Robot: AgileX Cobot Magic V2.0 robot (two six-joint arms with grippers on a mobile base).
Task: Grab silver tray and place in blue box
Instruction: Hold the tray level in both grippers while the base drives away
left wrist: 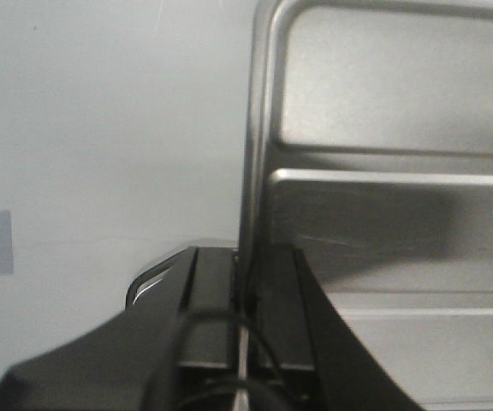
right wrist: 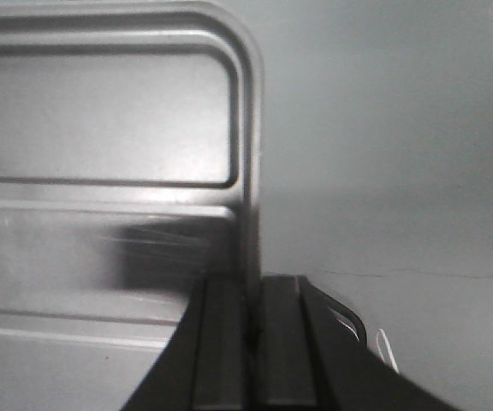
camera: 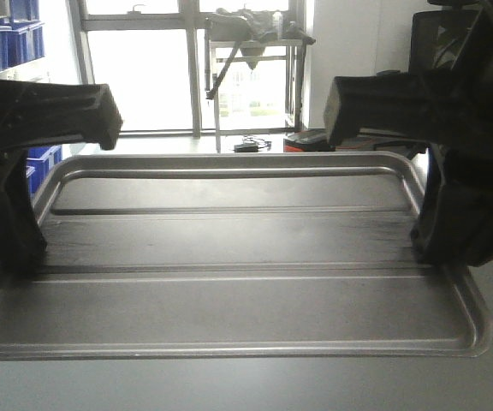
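Squarely, jaws clamp both side rims of silver tray (camera: 229, 308).

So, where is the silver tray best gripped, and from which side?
Grip the silver tray by the raised rim of its short ends: left gripper from the left, right gripper from the right, jaws astride the rim. It is wide and shallow, so only this thin rim fits between them.

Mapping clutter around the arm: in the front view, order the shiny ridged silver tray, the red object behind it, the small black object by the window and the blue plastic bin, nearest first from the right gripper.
1. Shiny ridged silver tray: right rim clamped in the right gripper.
2. Red object: beyond the tray's far right.
3. Black object: centre background.
4. Blue plastic bin: far left.
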